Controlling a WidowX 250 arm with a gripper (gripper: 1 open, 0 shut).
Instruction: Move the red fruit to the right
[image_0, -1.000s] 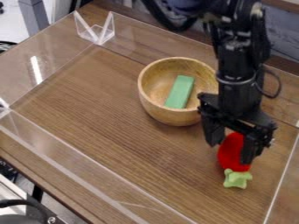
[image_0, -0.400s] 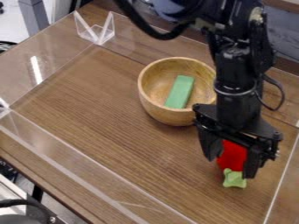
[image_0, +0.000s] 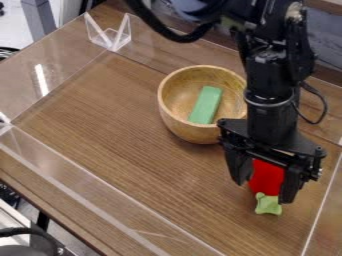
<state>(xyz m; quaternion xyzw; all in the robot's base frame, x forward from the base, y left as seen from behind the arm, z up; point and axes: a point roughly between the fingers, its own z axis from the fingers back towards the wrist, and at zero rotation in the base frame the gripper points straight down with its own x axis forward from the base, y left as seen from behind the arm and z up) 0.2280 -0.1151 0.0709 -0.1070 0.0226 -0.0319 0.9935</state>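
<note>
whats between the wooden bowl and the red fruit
Only bare wooden tabletop shows between the wooden bowl and the red fruit in the camera view, though the gripper standing over the fruit hides part of that stretch.

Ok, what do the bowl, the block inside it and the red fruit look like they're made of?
Bowl: looks like light wood, pale matte grain-toned surface. Green block: flat, evenly coloured, probably painted wood or plastic; can't tell which. Red fruit: matte red with a light green stem end, likely fabric.

Matte red fruit (image_0: 269, 180), green leafy end toward the near edge, on wood.
</note>
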